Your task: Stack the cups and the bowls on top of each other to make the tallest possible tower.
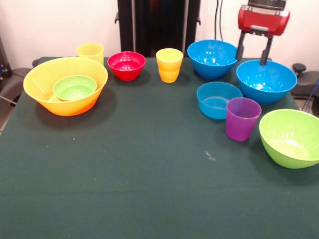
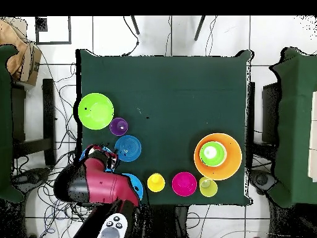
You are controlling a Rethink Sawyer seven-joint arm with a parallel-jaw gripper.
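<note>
A: Where did the red-and-black gripper (image 1: 254,60) stand?
B: Above the far rim of a large glossy blue plastic bowl (image 1: 266,81), its two fingers spread apart, holding nothing.

A: And the tower?
B: The huge orange-yellow plastic bowl (image 1: 64,102) held the small green bowl (image 1: 75,87) nested inside it.

A: Other pieces?
B: Second large blue bowl (image 1: 213,59), shallow blue bowl (image 1: 218,99), translucent purple tumbler (image 1: 242,118), lime green bowl (image 1: 291,137), small red bowl (image 1: 126,65) and two yellow tumblers (image 1: 169,64) (image 1: 90,51) all stood separately on the dark green table (image 1: 149,174).
</note>
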